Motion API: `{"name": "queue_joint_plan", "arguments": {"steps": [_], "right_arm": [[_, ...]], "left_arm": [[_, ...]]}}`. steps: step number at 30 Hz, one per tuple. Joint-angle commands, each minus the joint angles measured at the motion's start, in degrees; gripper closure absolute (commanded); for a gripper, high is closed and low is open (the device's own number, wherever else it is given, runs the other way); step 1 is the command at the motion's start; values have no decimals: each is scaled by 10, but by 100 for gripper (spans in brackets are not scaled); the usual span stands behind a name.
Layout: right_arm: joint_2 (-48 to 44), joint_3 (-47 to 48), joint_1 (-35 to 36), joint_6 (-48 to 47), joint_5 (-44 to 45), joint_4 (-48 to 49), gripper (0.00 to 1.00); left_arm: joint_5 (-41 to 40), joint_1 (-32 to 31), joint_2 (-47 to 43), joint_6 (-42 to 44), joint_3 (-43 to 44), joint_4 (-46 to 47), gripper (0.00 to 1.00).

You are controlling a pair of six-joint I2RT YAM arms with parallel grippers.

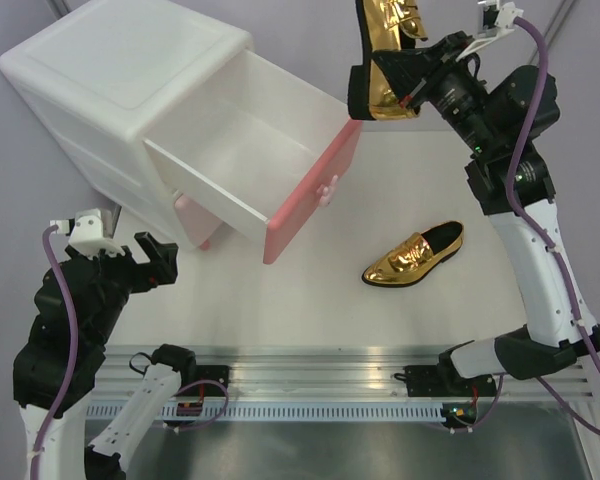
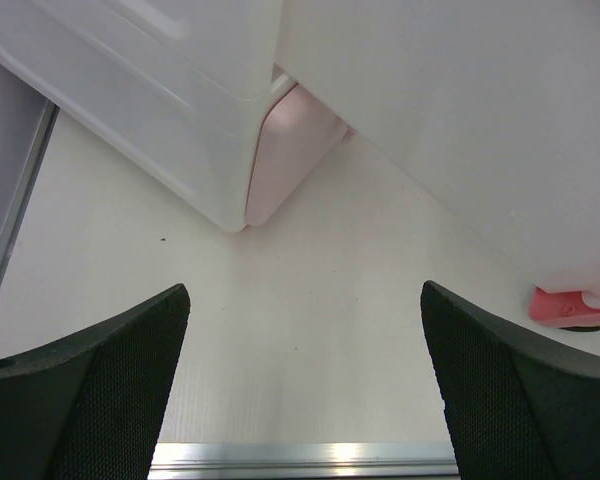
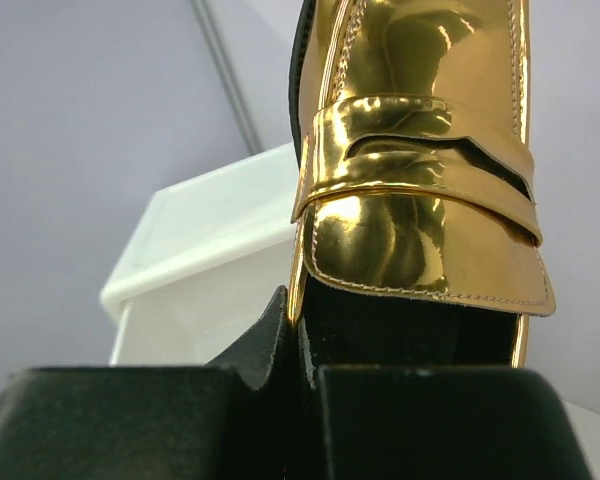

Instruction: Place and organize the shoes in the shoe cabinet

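While the drawer (image 1: 310,190) stands open, right claw (image 1: 405,72) grips a gold loafer (image 1: 390,22).

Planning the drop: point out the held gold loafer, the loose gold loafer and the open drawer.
held gold loafer (image 3: 420,170), right wrist view, strap
loose gold loafer (image 1: 405,262), top external view, vamp
open drawer (image 1: 305,205), top external view, pink front

I am working in what looks like a robotics lab. My left arm (image 1: 70,330) and right arm (image 1: 540,260) are sitting bolted to a slotted aluminium rail (image 1: 310,380) along the bottom of the frame. Purple cables (image 1: 547,62) are looping off them. A plain white table (image 1: 300,300) is standing against grey walls (image 1: 300,20).
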Motion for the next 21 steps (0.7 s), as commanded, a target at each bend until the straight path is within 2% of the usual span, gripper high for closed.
{"name": "queue_joint_plan", "arguments": {"steps": [1,9,16,21], "right_arm": [[8,35,47,43,-21,108,99],[68,77,173,24,3,66,99],[114,88,236,8,31,19,99],[102,58,270,10,109,-12,99]], "left_arm": [[0,-2,9,-13,18,0,0],[-2,-2,8,-17,15,-4,0],[-10,-2,13,-23,16,-4,0],[-39,-2,22,-38,23,-10,0]]}}
